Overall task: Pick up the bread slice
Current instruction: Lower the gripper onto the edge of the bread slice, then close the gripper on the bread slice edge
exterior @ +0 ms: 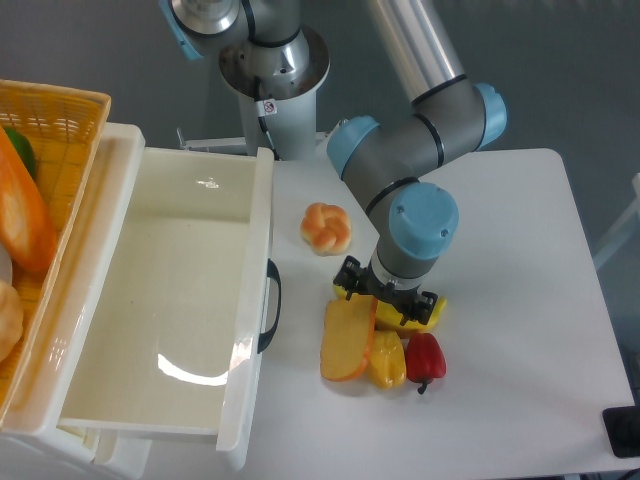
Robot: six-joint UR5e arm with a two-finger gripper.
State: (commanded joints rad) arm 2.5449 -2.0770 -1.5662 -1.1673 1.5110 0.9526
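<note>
Bread slice (347, 339) lies ungrasped on the counter (510, 260); the gripper (387, 297), fingers apart and empty, hovers at its 1 o'clock corner over the banana (424, 312).

The white surface (510, 230) carries a knotted bun (325, 227), a bread slice (346, 340), a banana (415, 313), a yellow pepper (388, 361), a red pepper (425, 358), and 1 white drawer bin (180, 290) at its left edge.

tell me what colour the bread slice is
Pale yellow-orange face with a darker orange crust rim, on the bread slice; the fixed camera view shows it.
</note>
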